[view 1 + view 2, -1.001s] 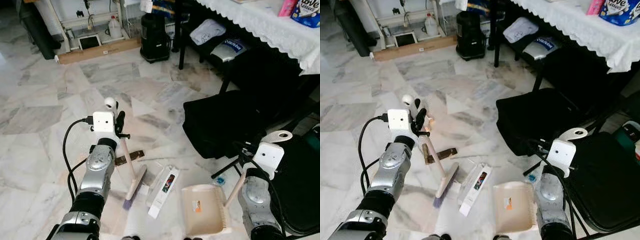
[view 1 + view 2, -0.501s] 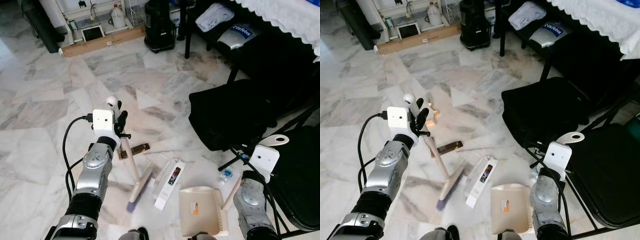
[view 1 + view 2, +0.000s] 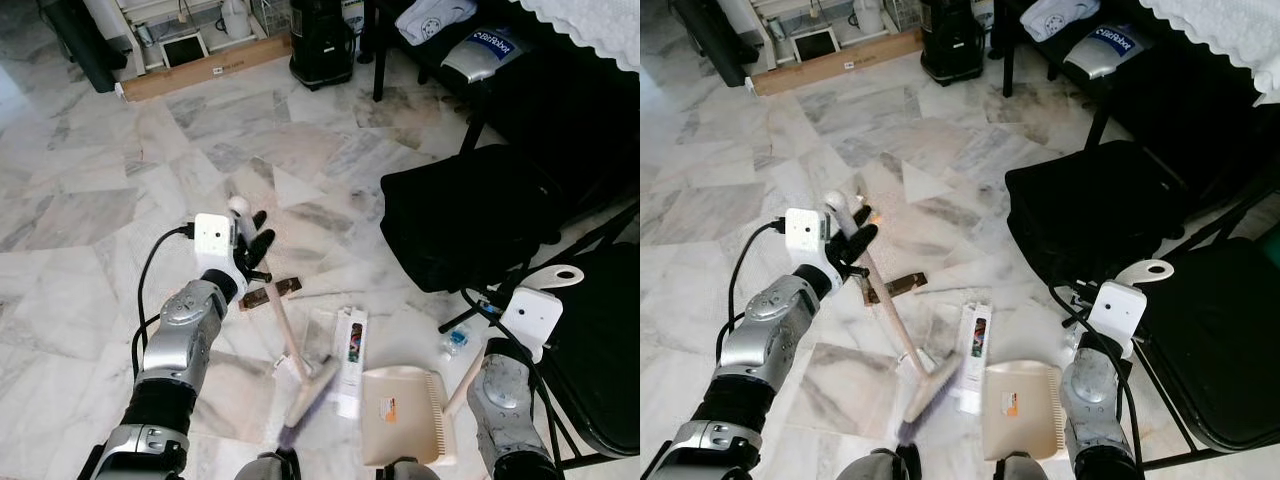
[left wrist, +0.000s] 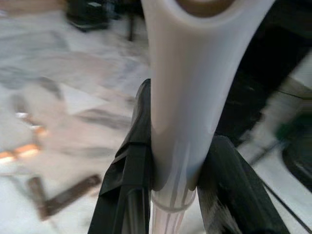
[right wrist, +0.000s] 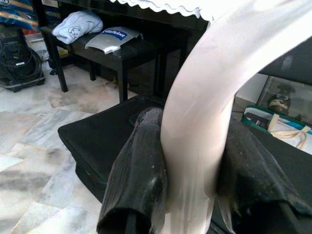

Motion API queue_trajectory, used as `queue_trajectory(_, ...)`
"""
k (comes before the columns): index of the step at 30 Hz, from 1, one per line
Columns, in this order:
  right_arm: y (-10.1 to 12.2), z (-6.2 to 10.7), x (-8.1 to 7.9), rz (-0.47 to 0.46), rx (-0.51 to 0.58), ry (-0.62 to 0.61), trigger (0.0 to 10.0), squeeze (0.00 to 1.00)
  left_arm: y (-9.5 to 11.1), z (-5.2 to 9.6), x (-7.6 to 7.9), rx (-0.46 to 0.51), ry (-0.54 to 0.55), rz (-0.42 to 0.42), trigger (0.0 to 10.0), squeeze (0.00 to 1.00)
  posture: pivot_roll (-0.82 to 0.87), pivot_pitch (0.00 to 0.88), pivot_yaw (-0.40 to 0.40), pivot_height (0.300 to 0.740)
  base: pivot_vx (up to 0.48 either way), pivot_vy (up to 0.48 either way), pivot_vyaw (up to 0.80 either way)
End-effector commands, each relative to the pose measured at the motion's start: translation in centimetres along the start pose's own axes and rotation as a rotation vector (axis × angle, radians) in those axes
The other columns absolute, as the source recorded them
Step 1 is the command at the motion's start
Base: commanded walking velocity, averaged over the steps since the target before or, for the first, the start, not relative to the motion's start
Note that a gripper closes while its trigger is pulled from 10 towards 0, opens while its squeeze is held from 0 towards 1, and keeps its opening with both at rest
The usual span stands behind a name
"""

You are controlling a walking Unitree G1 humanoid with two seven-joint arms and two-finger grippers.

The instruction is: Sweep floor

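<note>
A black bag (image 3: pixel 465 215) lies far right on the marble floor (image 3: pixel 90 210). The cream dustpan (image 3: pixel 400 415) rests near right, its handle clamped by the right gripper (image 5: pixel 190 161). The left gripper (image 4: pixel 180 161) grips the broom (image 3: pixel 300 370), whose head touches a white box (image 3: pixel 349 360). Sweep short, low strokes rightward, keeping the pan's lip flat.

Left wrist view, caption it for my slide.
Two black fingers clamp the pale plastic broom handle above blurred marble floor.

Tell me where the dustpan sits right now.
The dustpan lies on the marble floor at the head views' lower centre, its handle clamped in the right gripper, beside the white box.
</note>
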State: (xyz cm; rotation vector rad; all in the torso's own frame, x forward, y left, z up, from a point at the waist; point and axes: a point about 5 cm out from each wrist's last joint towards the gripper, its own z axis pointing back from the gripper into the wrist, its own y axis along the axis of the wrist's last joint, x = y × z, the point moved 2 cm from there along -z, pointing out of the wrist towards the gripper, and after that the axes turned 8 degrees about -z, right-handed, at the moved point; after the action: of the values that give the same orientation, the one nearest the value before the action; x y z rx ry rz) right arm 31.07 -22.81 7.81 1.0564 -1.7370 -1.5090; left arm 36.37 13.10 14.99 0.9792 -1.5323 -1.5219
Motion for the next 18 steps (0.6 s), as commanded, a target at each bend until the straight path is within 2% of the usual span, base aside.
queue_trajectory(1, -0.8, 0.4, 0.4, 0.018, -0.033, -0.011, 10.0, 0.00, 0.3, 0.2, 0.4, -0.003, -0.064, 0.014, 10.0, 0.00, 0.04, 0.247, 0.097, 0.740, 0.000, 0.000, 0.00)
queue_trajectory(13, -0.3, -0.4, 0.1, 0.019, -0.016, -0.024, 10.0, 0.00, 2.5, 0.6, 2.0, 0.028, -0.261, 0.059, 10.0, 0.00, 0.04, 0.221, 0.086, 0.740, 0.000, 0.000, 0.00)
queue_trajectory(16, -0.1, -0.6, 0.1, 0.021, -0.012, -0.031, 10.0, 0.00, 3.1, 0.6, 2.0, 0.046, -0.270, 0.076, 10.0, 0.00, 0.05, 0.212, 0.083, 0.740, 0.000, 0.000, 0.00)
queue_trajectory(18, -0.1, -0.7, 0.0, 0.019, -0.011, -0.031, 10.0, 0.00, 3.8, 0.5, 1.5, 0.068, -0.239, 0.064, 10.0, 0.00, 0.05, 0.206, 0.081, 0.740, 0.000, 0.000, 0.00)
